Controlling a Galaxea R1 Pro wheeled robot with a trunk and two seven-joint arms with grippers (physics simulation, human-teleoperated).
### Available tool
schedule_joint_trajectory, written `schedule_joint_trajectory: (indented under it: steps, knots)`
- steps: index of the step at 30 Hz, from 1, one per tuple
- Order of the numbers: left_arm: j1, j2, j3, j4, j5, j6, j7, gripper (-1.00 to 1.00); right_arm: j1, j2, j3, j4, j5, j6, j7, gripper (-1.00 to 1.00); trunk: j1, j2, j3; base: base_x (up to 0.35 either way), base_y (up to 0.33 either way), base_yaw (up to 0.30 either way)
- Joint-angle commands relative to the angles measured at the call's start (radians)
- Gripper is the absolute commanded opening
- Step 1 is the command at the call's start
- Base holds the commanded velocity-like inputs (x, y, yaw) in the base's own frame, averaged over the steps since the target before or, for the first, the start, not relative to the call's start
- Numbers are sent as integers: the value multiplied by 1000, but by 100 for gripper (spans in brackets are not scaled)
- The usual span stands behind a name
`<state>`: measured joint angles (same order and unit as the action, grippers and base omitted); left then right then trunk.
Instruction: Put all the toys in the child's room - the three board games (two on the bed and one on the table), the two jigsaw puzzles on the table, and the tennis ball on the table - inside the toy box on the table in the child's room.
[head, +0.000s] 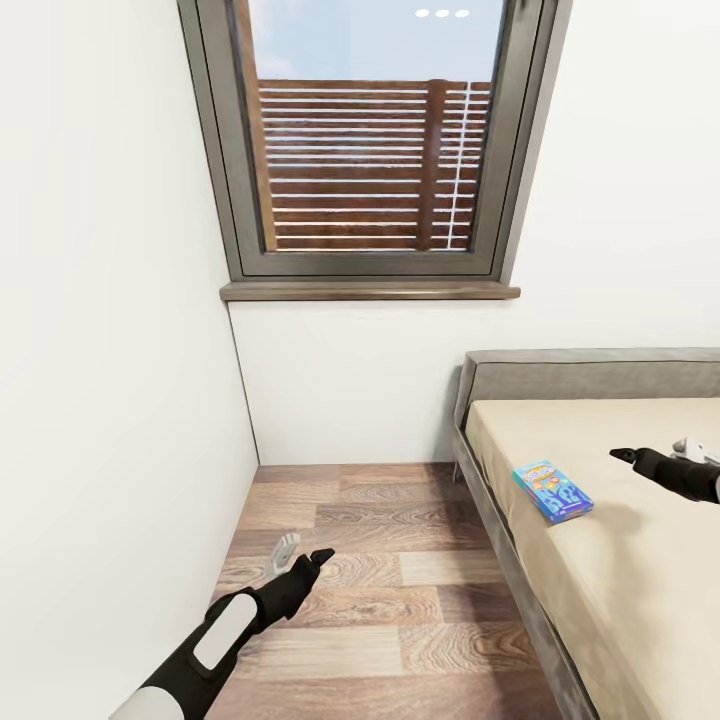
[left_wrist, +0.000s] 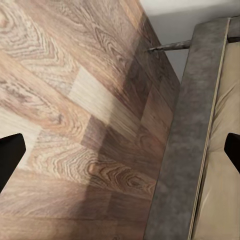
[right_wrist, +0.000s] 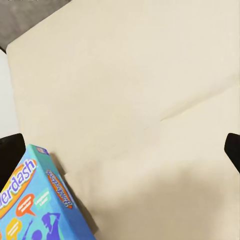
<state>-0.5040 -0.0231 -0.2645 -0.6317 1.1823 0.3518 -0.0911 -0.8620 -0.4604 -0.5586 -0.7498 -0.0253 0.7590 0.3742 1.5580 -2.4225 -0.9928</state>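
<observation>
A small blue colourful board game (head: 552, 490) lies flat on the beige bed (head: 640, 600), near its left edge. My right gripper (head: 655, 452) hovers open above the mattress, just right of the box and apart from it. In the right wrist view the box (right_wrist: 35, 200) sits at the corner, close to one dark fingertip (right_wrist: 11, 150). My left gripper (head: 302, 556) hangs open over the wooden floor, left of the bed, holding nothing. Its wrist view looks down on floor planks and the bed's grey frame (left_wrist: 185, 150). The toy box and table are out of view.
A window (head: 370, 140) with a brown sill sits in the far wall. A white wall (head: 110, 350) closes the left side. The wooden floor (head: 400, 580) forms a narrow strip between that wall and the bed. A grey headboard (head: 590, 375) stands against the far wall.
</observation>
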Motion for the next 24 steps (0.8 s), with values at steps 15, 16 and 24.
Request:
schedule_joint_trajectory:
  steps: [15,16,24]
  knots:
    - [-1,0,-1,0,5,3,-1,100,11,1,-4,-49,-3,9,3,100,0,0,-1,27,0,0]
    - [-1,0,-1,0,5,3,-1,100,11,2,-4,-51,-3,9,3,100,0,0,-1,154,0,0]
    - [-1,0,-1,0,4,3,-1,100,12,3,-4,-54,-3,10,3,100,0,0,-1,232,0,0]
